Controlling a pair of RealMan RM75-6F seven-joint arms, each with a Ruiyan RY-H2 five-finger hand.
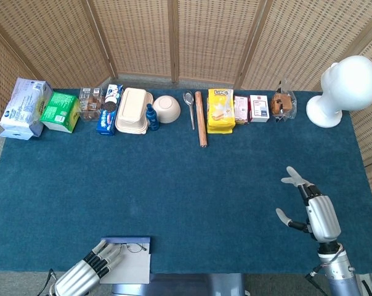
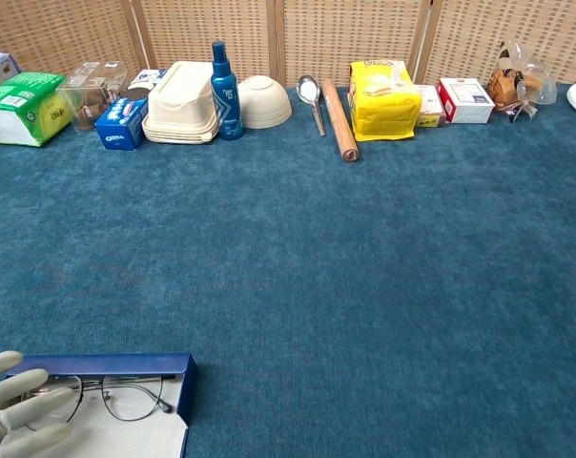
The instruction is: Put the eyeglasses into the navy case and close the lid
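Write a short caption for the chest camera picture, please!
Eyeglasses lie in the open navy case, left hand at their edge.

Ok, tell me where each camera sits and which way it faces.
Head view: high above the near edge, looking steeply down at the blue-carpeted table; both hands show, left hand, right hand.
Chest view: low, looking across toward the wicker screen; only left fingertips.
Shared: the open navy case holding thin wire-framed eyeglasses.
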